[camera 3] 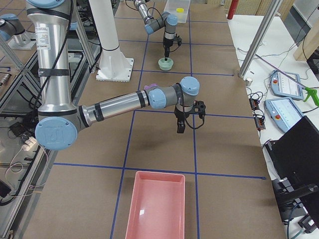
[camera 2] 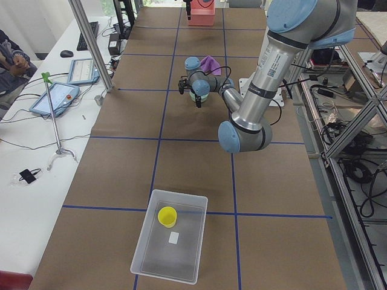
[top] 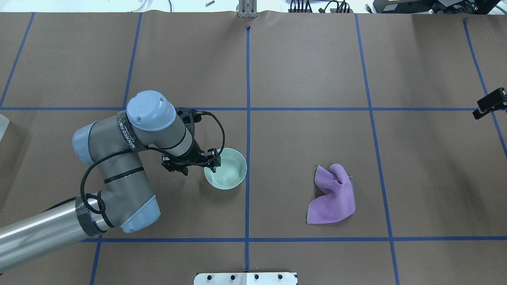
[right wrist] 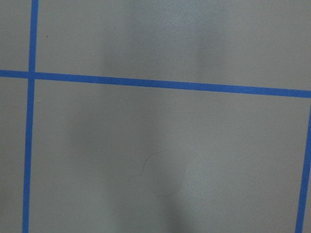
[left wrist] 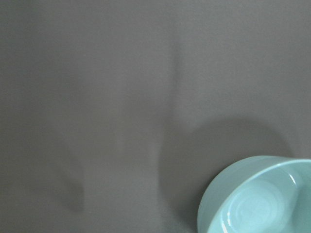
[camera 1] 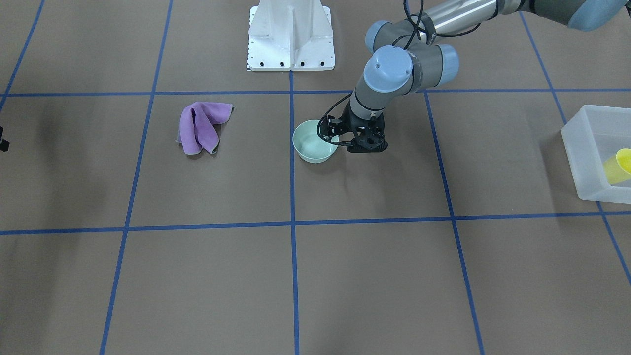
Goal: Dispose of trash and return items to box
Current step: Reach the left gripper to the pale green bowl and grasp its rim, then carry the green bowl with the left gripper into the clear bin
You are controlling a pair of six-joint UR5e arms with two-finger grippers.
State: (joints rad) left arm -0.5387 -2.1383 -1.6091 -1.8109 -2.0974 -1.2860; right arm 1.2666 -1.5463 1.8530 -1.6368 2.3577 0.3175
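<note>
The mint-green bowl (top: 229, 171) stands upright on the brown table near its middle; it also shows in the front view (camera 1: 310, 144) and at the lower right of the left wrist view (left wrist: 260, 199). My left gripper (top: 193, 164) is low at the bowl's rim on the box's side and looks open, with one finger over the rim and nothing held. The yellow cup (camera 1: 618, 167) lies inside the translucent box (camera 1: 584, 148) at the table's end on my left. My right gripper (camera 3: 179, 127) hangs over bare table, and it is open.
A crumpled purple cloth (top: 332, 194) lies on the table to the right of the bowl. A pink tray (camera 3: 154, 209) sits at the table's end on my right. The white robot base (camera 1: 291, 34) stands at the table's edge.
</note>
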